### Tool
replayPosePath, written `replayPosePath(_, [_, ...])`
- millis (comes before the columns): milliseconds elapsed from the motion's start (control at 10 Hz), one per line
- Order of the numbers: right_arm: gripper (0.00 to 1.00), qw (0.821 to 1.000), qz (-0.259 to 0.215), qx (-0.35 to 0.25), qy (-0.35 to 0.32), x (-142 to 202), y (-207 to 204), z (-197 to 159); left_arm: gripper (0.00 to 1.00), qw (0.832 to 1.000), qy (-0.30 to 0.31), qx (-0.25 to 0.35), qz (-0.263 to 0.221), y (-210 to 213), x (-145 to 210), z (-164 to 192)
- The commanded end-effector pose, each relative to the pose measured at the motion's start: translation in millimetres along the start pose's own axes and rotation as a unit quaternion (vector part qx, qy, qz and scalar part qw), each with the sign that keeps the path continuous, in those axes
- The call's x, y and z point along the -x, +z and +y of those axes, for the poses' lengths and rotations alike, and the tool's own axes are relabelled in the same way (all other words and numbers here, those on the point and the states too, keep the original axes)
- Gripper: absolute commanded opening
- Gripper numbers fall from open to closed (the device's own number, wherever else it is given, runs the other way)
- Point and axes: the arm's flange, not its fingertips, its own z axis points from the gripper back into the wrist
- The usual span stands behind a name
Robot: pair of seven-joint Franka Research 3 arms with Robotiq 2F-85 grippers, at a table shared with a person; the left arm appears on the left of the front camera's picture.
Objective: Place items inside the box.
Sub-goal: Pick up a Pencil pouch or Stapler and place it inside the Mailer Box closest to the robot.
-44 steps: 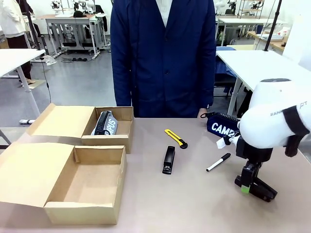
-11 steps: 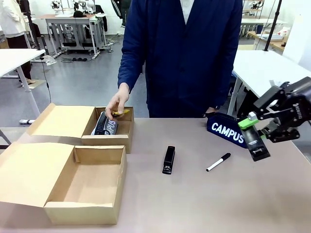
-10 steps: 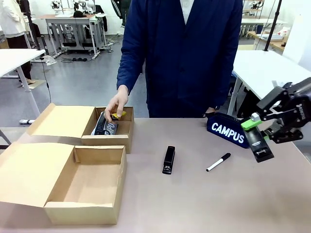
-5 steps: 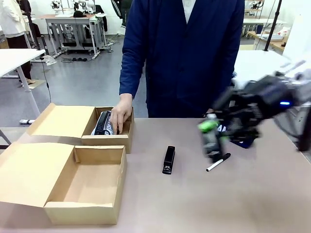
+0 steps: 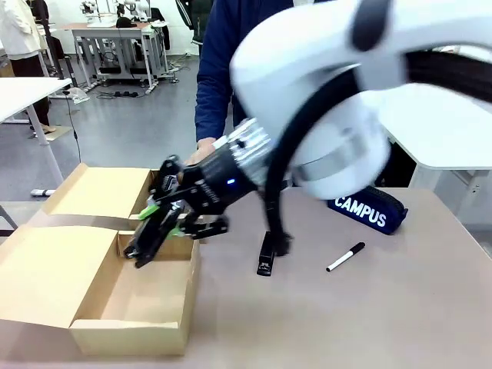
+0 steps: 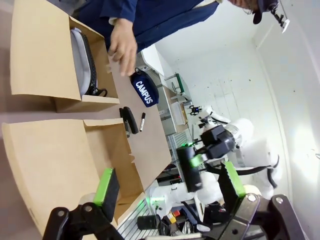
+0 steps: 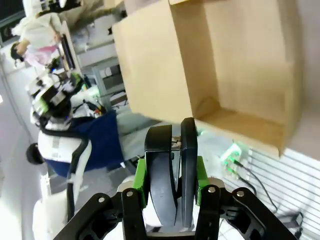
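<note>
Bright, even indoor light; faint soft shadows on the beige tabletop (image 5: 369, 307). Front view: large white robot arm (image 5: 338, 131) near the lens, motion-blurred. Wrist views: wide-angle bending at edges, white wall (image 6: 235, 60) glare-washed, black stapler (image 7: 162, 170) sharp.

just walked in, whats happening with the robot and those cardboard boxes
The robot and a person are putting desk things into two cardboard boxes. The right gripper holds a black stapler between its pads over the near box, not yet set down. The person's hand is by the far box, which holds a grey pouch. A second stapler, a marker and the navy CAMPUS case lie on the table.
</note>
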Motion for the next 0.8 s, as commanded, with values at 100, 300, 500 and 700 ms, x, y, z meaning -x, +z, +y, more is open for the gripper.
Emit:
replayPosePath(100, [0.42, 0.997, 0.077, 0.030, 0.006, -30, -32, -2, 1.00, 1.000, -0.011, 0.010, -0.007, 0, 0, -2])
replayPosePath(300, [0.42, 1.000, 0.015, 0.016, 0.001, -13, -31, -7, 1.00, 1.000, -0.011, 0.010, -0.007, 0, 0, -2])
replayPosePath(500, [0.42, 0.995, 0.054, 0.078, 0.022, -28, -68, -13, 1.00, 1.000, -0.011, 0.010, -0.007, 0, 0, -2])
replayPosePath(700, [0.42, 0.991, 0.056, 0.106, 0.054, -42, -105, 2, 1.00, 1.000, -0.011, 0.010, -0.007, 0, 0, -2])
